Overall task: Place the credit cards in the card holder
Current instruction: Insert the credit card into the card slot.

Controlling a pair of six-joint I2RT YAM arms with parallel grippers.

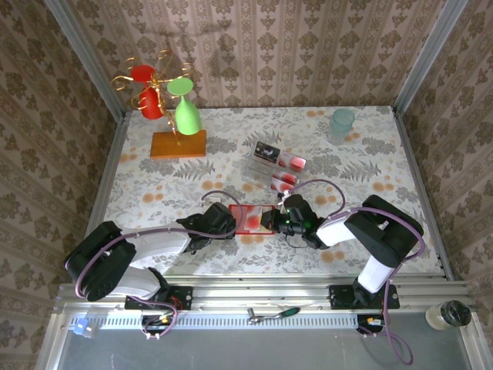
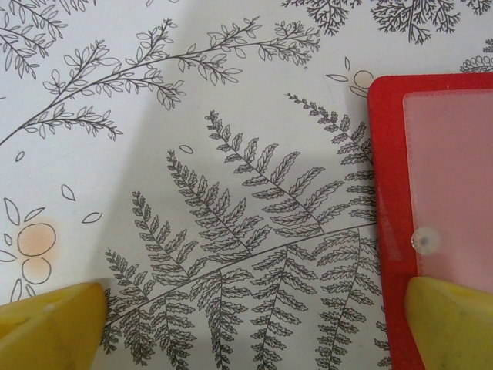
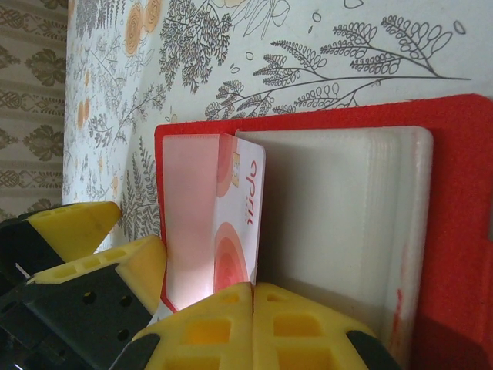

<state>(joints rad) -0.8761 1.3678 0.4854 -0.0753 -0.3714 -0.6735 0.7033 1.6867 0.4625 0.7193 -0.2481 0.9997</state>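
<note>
**Card part-way into the holder, right fingertips at its edge**

Right gripper (image 3: pixel 253 297) has its fingers pressed tight together. The tips pinch the near edge of a whitish card (image 3: pixel 231 223) with a red blotch. That card is tilted, straight ahead of the tips, one side tucked under the pale pocket of the red card holder (image 3: pixel 454 193). The holder lies open on the fern-print tablecloth (image 2: pixel 192 154).

Left gripper (image 2: pixel 250 324) faces in from the holder's other side, spread wide. One finger (image 2: pixel 451 324) is over the holder's red border, the other over bare cloth.

Well beyond both grippers, a clear tray (image 1: pixel 262 166) holds a black card (image 1: pixel 267 152) and more red-blotched cards (image 1: pixel 293 162).
</note>
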